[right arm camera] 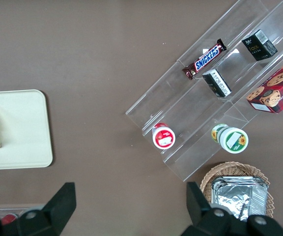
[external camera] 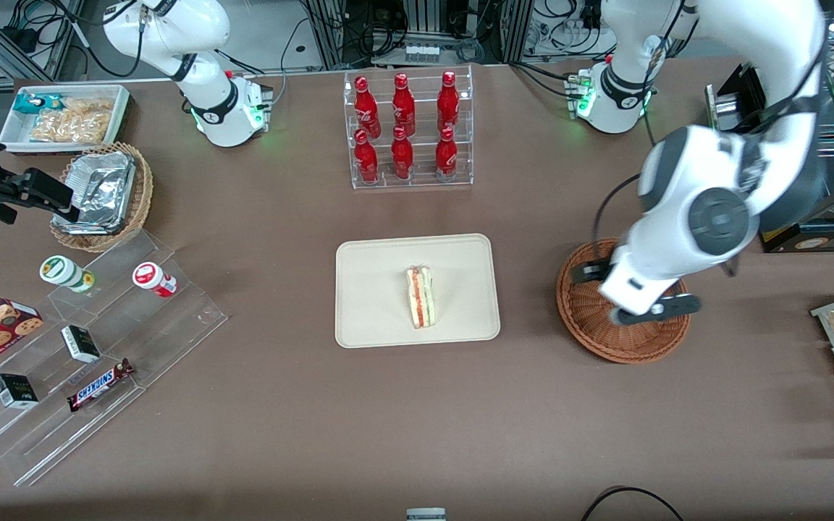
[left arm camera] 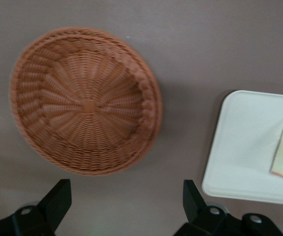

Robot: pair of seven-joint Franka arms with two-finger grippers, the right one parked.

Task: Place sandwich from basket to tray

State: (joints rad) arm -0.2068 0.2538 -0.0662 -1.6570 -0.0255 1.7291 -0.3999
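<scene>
Sandwich (external camera: 420, 297): lies on its side in the middle of the tray, centre of the front view, cut face with red and green layers toward the front camera; nothing touches it.
Tray (external camera: 373, 318): flat on the table, centre of the front view; holds only the 1 sandwich.
Basket (external camera: 591, 333): right of centre in the front view, toward the working arm's end, well apart from the tray; the wrist view shows its woven floor (left arm camera: 85, 105) with nothing in it.
Gripper (external camera: 638, 307): hangs above the basket, partly covering it in the front view; the 2 fingers (left arm camera: 58, 196) stand wide apart with bare table between them, holding nothing.
Task state: by my reading the transfer is done, since the sandwich is on the tray and the basket holds none.
Risk 1: a low sweep of the arm toward the tray could clip the basket rim and push the light wicker along the table.
Risk 2: a needless return to the tray could nudge the sandwich or tip it toward the low rim.
Risk 3: the 6 bottles (external camera: 404, 126) in their rack, upper centre, sit farther from the front camera; a wide retreat could brush them.
</scene>
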